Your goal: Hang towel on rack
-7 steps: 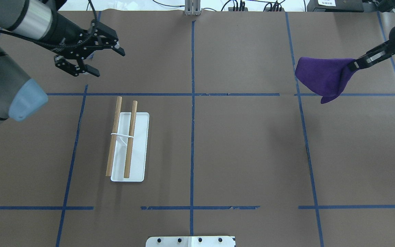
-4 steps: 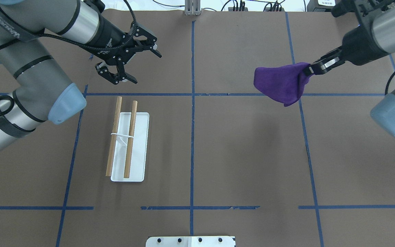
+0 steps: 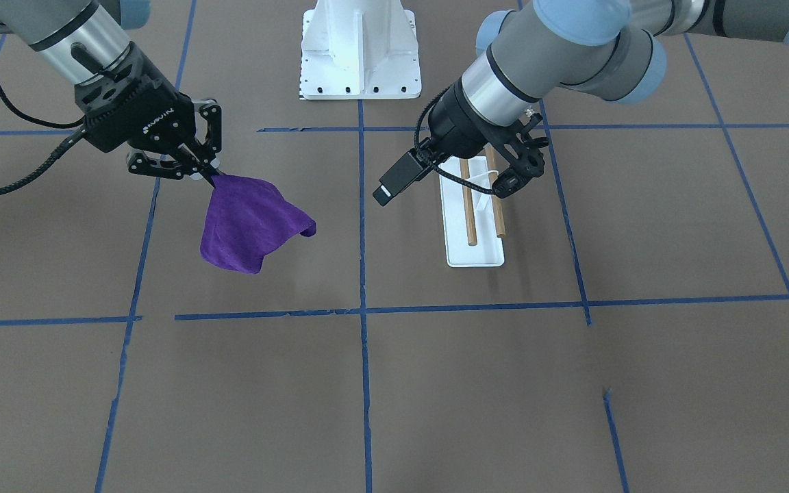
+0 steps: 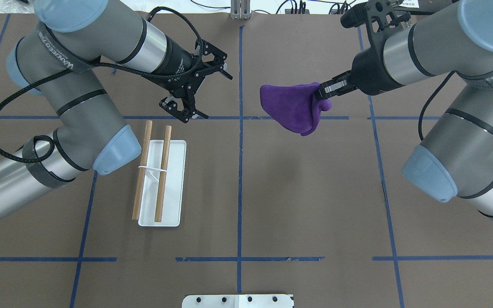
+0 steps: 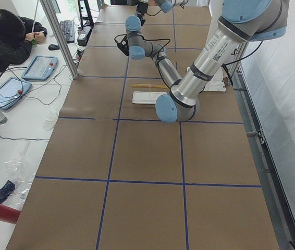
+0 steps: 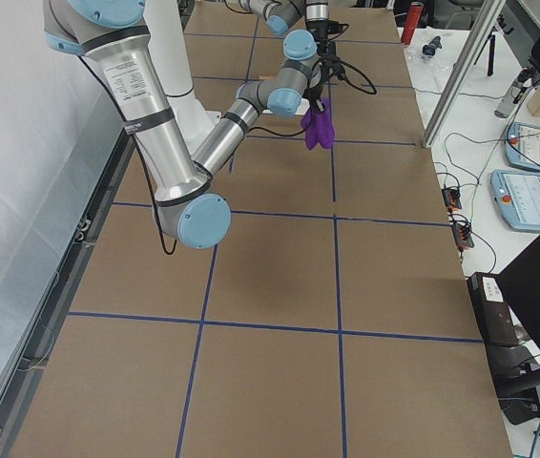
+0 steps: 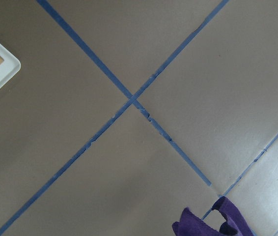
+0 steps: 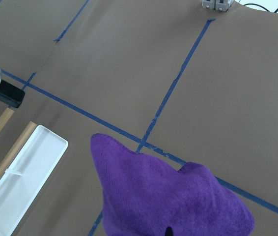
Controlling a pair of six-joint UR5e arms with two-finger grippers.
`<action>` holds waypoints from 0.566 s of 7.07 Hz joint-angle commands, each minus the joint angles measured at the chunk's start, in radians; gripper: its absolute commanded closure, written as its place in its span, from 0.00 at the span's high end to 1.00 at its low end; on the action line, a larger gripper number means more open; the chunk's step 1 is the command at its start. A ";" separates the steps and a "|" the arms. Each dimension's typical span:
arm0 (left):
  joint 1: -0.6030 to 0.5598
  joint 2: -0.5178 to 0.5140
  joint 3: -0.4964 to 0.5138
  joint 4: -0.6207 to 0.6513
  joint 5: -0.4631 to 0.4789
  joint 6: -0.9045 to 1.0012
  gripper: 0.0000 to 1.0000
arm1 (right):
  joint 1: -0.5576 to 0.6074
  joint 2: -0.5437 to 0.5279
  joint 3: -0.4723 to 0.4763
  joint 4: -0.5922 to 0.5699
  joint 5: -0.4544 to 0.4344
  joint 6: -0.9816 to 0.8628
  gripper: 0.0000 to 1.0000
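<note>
The purple towel hangs in the air from my right gripper, which is shut on one corner of it, just right of the table's centre line at the far half. It also shows in the front view and fills the bottom of the right wrist view. The rack stands on the left half, a white base with two wooden dowels above it. My left gripper is open and empty, in the air beyond the rack's far end and left of the towel.
A large white bolted pedestal stands at the robot's side of the table. Blue tape lines divide the brown table cover. A metal post stands at the far edge. An operator sits beyond that edge.
My right gripper has carried the towel leftward from the right edge toward the centre. My left gripper has moved rightward toward the centre and stays open.
</note>
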 commanded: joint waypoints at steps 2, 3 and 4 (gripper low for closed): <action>0.004 -0.031 0.000 -0.005 0.002 -0.165 0.95 | -0.027 0.031 0.027 0.001 -0.047 0.078 0.00; 0.004 -0.037 0.011 -0.005 0.008 -0.175 0.95 | -0.075 0.028 0.048 0.001 -0.099 0.080 0.00; 0.016 -0.039 0.017 -0.005 0.029 -0.173 0.95 | -0.098 0.035 0.054 0.001 -0.110 0.080 0.00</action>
